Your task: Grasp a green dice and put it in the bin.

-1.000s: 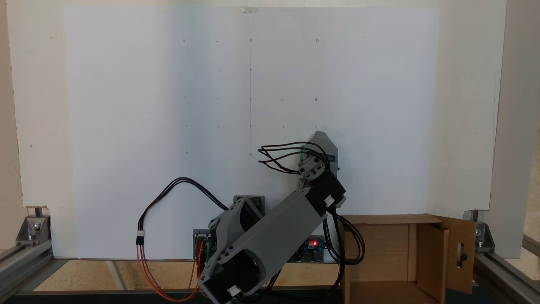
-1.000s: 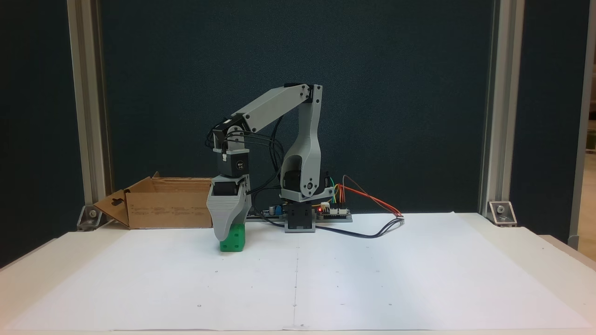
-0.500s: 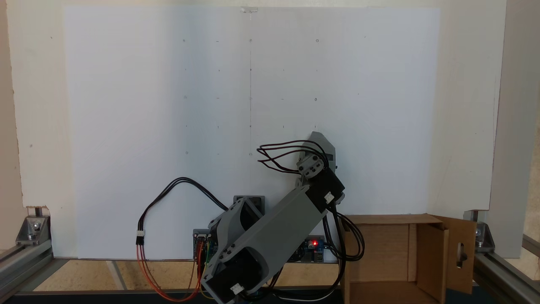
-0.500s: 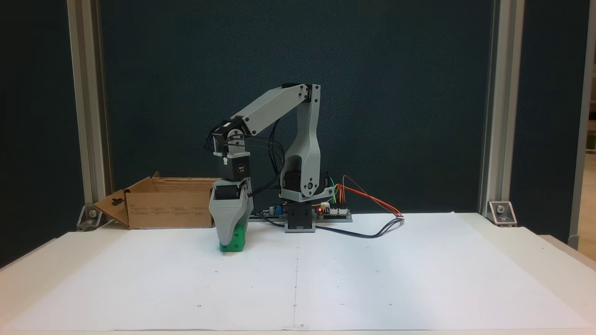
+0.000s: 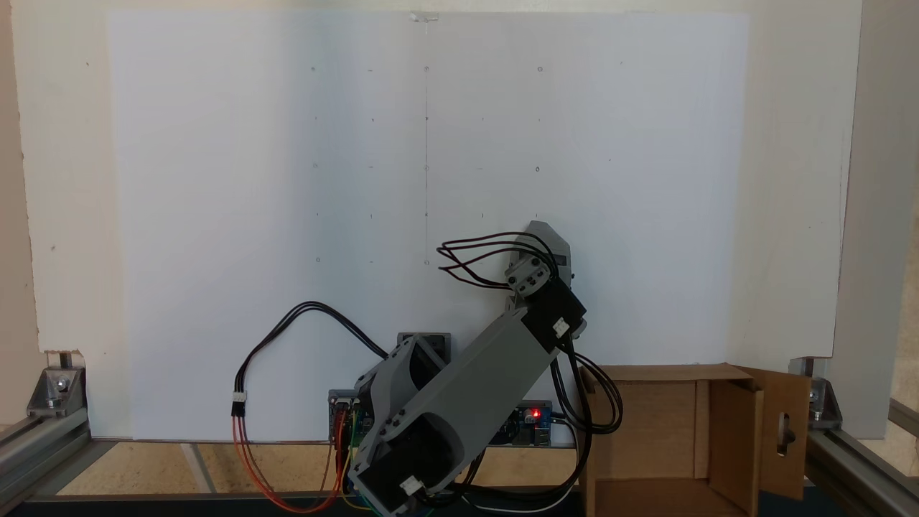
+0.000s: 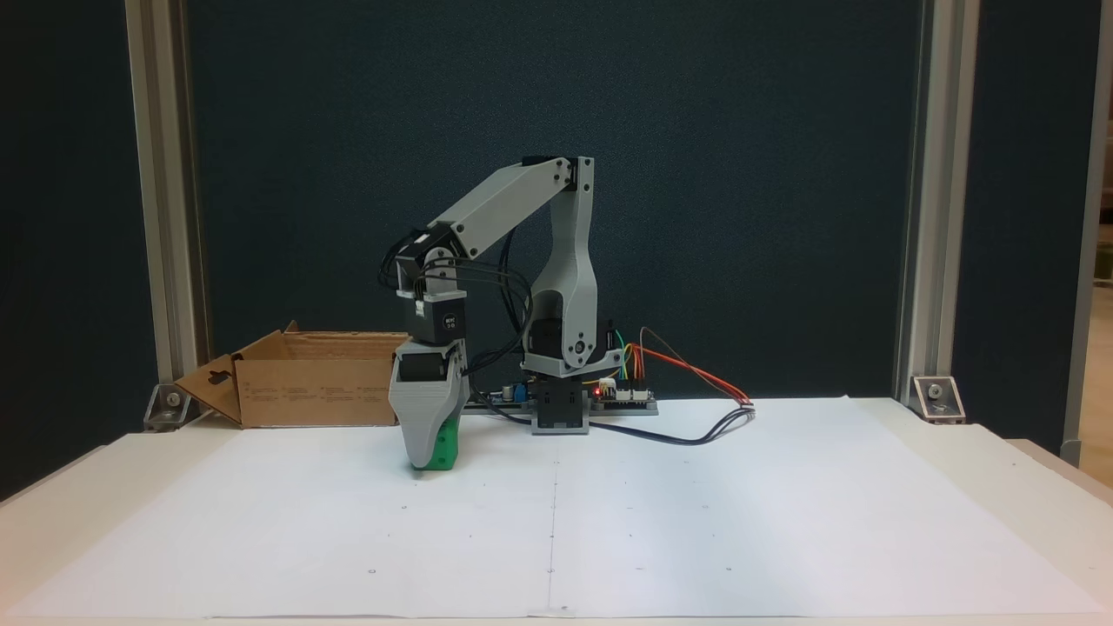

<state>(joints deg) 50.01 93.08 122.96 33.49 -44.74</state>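
The surface (image 6: 783,522) is covered by a large white paper sheet (image 5: 287,179) marked with a faint centre line and small dots. A dark blue-black backdrop (image 6: 739,174) is seen behind the arm, framed by aluminium posts (image 6: 922,217). The end effector (image 6: 424,461) is lowered to the paper, pointing straight down. The green dice (image 6: 445,445) is seen on the sheet, largely covered by the grey jaw in front of it; one pipped face remains visible. Whether the end effector is clenched on the dice cannot be told, since the jaws are lined up one behind the other. The bin (image 6: 304,387) is placed at the rear of the surface, behind the dice and apart from it, its slotted flap (image 5: 786,431) folded outward.
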